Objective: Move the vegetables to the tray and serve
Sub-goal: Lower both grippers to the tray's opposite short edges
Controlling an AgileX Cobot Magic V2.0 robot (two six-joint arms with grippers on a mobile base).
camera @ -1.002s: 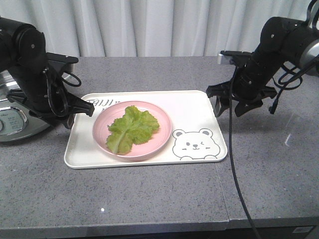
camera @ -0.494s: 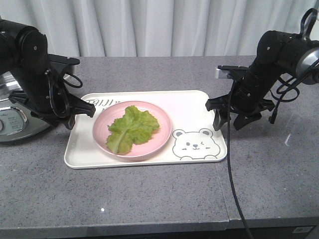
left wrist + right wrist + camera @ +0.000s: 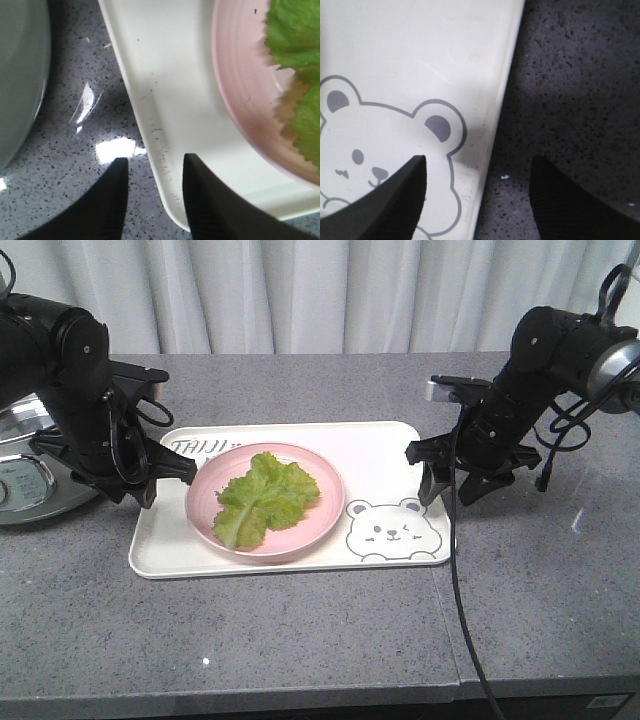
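Lettuce leaf (image 3: pixel 265 498), light green with frilly edges, lies flat in the round pink plate (image 3: pixel 322 522). The plate sits on the big cream tray (image 3: pixel 380 452), on its left half. A winking bear drawing (image 3: pixel 392 528) is on the tray just beside the plate, at the front right corner. The tray rests on the grey counter (image 3: pixel 300 640).

The left claw (image 3: pixel 165 480) is down at the tray's left edge. Its two black fingers are apart, one over the counter and one over the tray, with the rim between them. The right claw (image 3: pixel 447 490) is at the tray's right edge near the bear. Its fingers are wide apart too, one on each side of the rim. Neither claw holds anything. I cannot tell if they touch the tray.

A grey dish (image 3: pixel 25 475) stands beside the left arm.
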